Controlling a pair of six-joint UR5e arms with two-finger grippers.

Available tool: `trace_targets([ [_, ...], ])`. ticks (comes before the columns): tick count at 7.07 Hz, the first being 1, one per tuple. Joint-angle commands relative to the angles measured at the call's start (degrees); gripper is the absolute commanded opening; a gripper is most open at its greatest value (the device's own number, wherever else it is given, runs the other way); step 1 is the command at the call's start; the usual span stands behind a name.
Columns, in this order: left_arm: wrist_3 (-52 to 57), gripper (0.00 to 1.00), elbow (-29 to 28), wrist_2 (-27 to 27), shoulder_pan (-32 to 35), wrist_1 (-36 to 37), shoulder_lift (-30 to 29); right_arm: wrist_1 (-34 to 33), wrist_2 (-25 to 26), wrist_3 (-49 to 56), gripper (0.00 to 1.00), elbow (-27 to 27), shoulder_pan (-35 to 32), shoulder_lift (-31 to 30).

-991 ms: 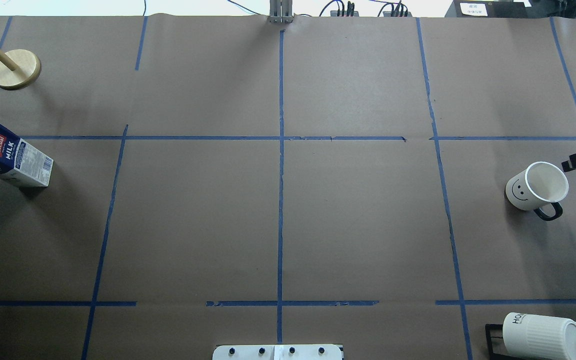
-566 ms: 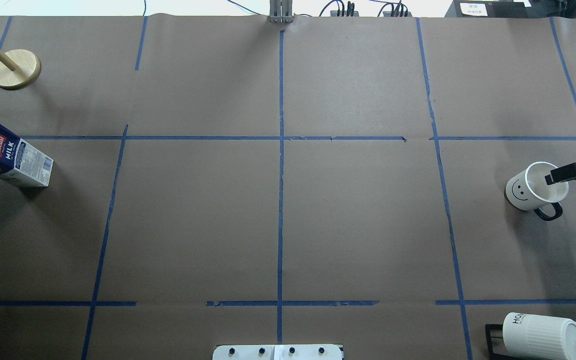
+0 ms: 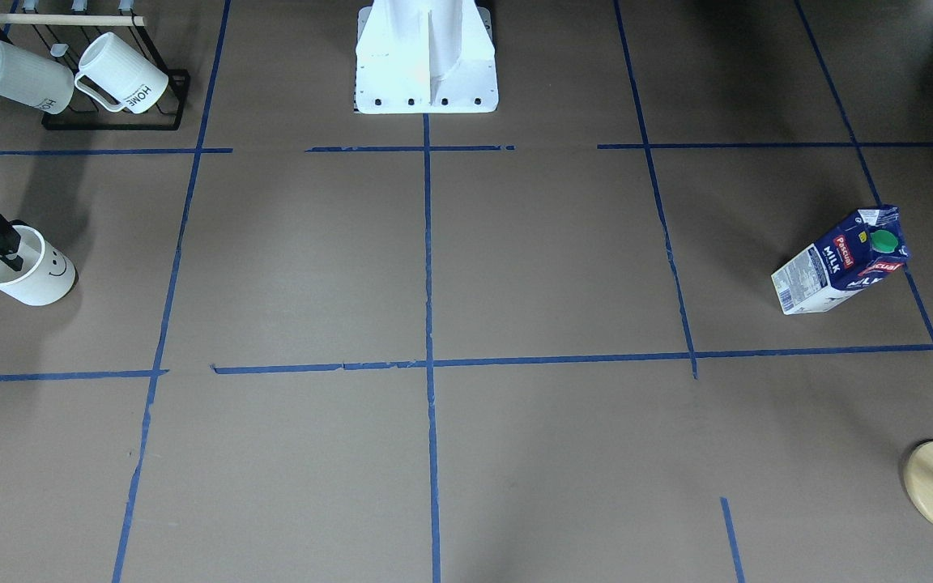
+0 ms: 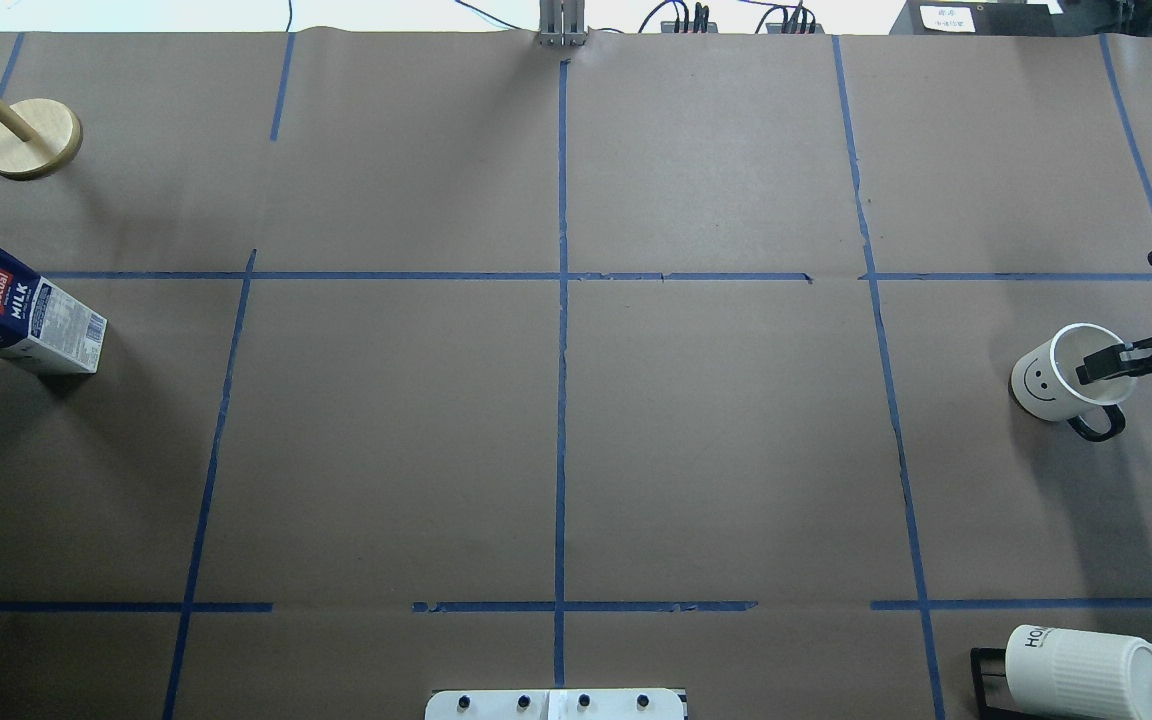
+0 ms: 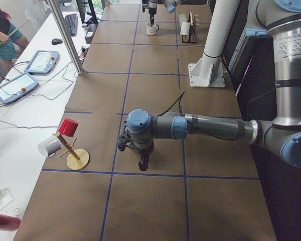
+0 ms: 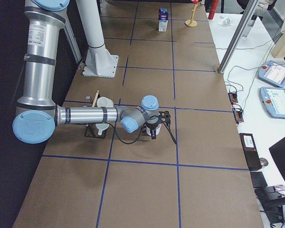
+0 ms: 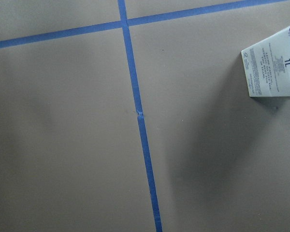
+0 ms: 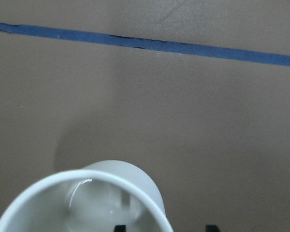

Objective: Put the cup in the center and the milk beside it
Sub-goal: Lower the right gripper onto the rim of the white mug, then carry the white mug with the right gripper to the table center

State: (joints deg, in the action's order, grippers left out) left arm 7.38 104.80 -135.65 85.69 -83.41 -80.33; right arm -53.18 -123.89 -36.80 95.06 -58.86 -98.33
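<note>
The white smiley cup (image 4: 1046, 380) stands upright at the table's right side, handle toward the robot; it also shows in the front view (image 3: 33, 279). My right gripper (image 4: 1118, 316) is open and straddles the cup's rim, with one finger inside the opening and one outside, as the right wrist view (image 8: 87, 203) shows. The milk carton (image 4: 26, 315) stands at the far left, also in the front view (image 3: 843, 263) and at the left wrist view's edge (image 7: 273, 67). My left gripper (image 5: 142, 161) hovers near the carton; I cannot tell whether it is open. The center tape crossing (image 4: 563, 276) is bare.
A wooden mug tree (image 4: 31, 138) stands at the far left corner. A black rack with ribbed "HOME" mugs (image 4: 1086, 670) sits near the robot on the right. The robot's white base (image 3: 426, 57) is at the near edge, in the middle.
My right gripper has moved in from the right edge over the cup, and one finger now reaches into its opening. The cup and the milk have not moved.
</note>
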Motion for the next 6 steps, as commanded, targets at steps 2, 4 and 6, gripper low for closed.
trace_targets([
  [2,0.00,1.00,0.05,-0.06,0.00,0.00,0.00,-1.39,-0.91,-0.29,0.00,1.78,0.15,1.56],
  [4,0.00,1.00,0.40,-0.06,0.00,0.00,0.00,-19.31,-2.32,-2.21,0.00,6.69,0.06,11.35],
  [6,0.00,1.00,0.58,-0.06,0.00,-0.09,-0.09,-32.74,-1.71,-9.90,0.00,6.38,5.29,26.54],
])
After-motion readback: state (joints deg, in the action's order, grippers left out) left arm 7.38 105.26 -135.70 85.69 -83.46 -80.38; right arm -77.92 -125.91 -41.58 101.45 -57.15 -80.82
